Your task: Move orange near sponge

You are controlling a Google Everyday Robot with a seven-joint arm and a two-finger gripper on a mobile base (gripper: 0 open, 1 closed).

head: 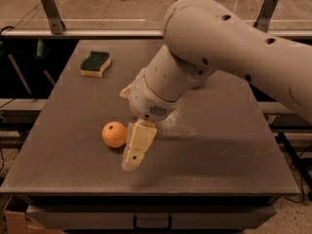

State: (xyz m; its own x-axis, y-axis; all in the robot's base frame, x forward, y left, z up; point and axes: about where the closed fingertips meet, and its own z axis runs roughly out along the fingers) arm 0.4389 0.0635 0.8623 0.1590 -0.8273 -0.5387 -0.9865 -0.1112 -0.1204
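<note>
The orange (114, 134) lies on the dark grey table (219, 145), left of centre and toward the front. The sponge (95, 63), green on top with a yellow base, lies at the table's far left corner, well apart from the orange. My gripper (135, 150) hangs from the large pale arm (229, 48), points down at the table and sits right beside the orange's right side, touching it or nearly so. The arm hides the middle of the table behind the gripper.
The table's front edge (146, 191) runs just below the gripper. A metal rail with two upright brackets (51, 9) crosses behind the table. A cardboard box (14, 218) sits on the floor at the front left.
</note>
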